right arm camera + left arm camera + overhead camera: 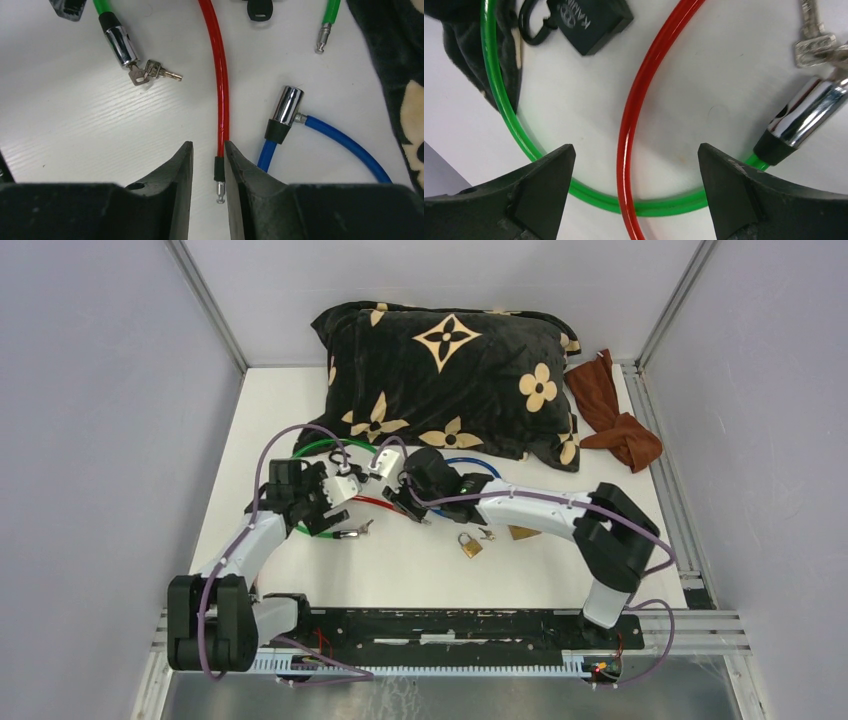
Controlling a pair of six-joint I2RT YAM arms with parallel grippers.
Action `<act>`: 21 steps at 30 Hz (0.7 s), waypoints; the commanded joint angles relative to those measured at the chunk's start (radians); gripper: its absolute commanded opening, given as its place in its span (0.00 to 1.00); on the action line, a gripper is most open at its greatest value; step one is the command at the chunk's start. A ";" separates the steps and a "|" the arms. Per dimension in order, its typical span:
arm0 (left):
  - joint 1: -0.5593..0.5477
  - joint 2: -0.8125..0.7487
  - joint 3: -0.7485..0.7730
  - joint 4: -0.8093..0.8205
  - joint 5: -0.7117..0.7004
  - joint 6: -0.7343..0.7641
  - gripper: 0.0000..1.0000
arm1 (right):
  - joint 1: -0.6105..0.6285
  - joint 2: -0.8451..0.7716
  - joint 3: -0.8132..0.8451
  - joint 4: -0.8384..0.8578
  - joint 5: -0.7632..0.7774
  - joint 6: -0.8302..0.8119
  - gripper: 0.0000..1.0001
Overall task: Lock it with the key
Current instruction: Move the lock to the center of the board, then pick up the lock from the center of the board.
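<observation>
**Mid-table, both grippers low over the cable locks**

Near the centre of the overhead view, just below the pillow (450, 370), the two arms meet over a tangle of coloured cable locks on the white table (420, 575).

At the bottom of the left wrist view, the left gripper (636, 150) has its jaws spread wide and holds nothing. They straddle the spot where the red cable (634, 100) crosses the green cable (499, 95). This looks like a stance for steadying or taking a cable, not for picking up a key.

Toward the right edge of that frame lies the green cable's chrome lock barrel (809, 115). The key bunch (819, 45) sits at its mouth in the upper right corner. One key seems to be seated in the cylinder, though the view does not settle that. A black padlock (591, 22) lies at the top of the frame.

In the lower middle of the right wrist view, the right gripper (208, 147) has its fingers drawn to a narrow gap. The red cable's pin end (220, 192) lies between them. It sits against the finger on the frame's right, with bare table showing on the other side, so it looks bracketed, not pinched. I judge the gripper is lined up to grasp the pin, so the pin can be fed into a barrel before any key is turned.

A blue cable lock (330, 137) lies just to the right of the red cable's end. A brass padlock (470, 545) rests apart, lower in the overhead view.
</observation>
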 commanded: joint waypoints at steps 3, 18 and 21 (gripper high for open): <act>0.113 0.088 0.165 -0.225 -0.022 -0.006 0.94 | -0.006 0.122 0.117 -0.074 0.032 -0.006 0.39; 0.153 0.528 0.470 -0.414 -0.119 -0.157 0.81 | -0.013 0.061 0.008 -0.020 0.023 -0.019 0.45; 0.154 0.529 0.455 -0.395 -0.132 -0.120 0.71 | -0.013 0.060 0.013 -0.024 0.020 -0.022 0.45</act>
